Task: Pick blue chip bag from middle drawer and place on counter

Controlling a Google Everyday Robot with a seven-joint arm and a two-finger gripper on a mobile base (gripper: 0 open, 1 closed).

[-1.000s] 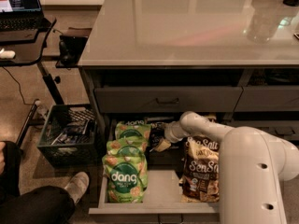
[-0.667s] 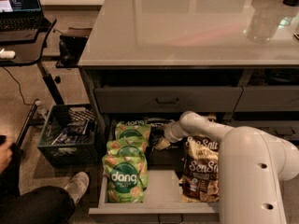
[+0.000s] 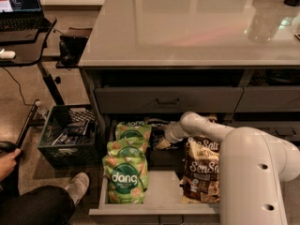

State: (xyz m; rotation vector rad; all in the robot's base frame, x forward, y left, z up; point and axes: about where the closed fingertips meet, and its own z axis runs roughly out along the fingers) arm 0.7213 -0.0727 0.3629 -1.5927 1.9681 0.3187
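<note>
Gripper [image 3: 160, 139]: down inside the drawer, far half, at the end of a forearm reaching in from the right-near side. Tip sits in shadow against dark packaging. Open or closed: can't tell.
Blue chip bag [image 3: 163, 156]: dark patch in the centre lane of the drawer, btwn green and brown bags. Not lifted.
Middle drawer [image 3: 154, 213]: pulled out toward the near side, pale floor showing at near end.
Key relation: bag lies right at the gripper, extending just near of and below the tip. Touching or a hair apart: can't tell.
Bag long axis: appears to run near–far. Edges lost in shadow, so low confidence.
Left neighbour: dang bags [image 3: 124, 177], stacked row, close beside the bag.
Right neighbour: Sea Salt bags [image 3: 201, 172], partly under the forearm.
Counter [image 3: 187, 27]: above and far of the drawer. Drop-off means going up and far.
Judgement: little sideways travel needed. Tight lane, so the neighbours may snag.
</note>
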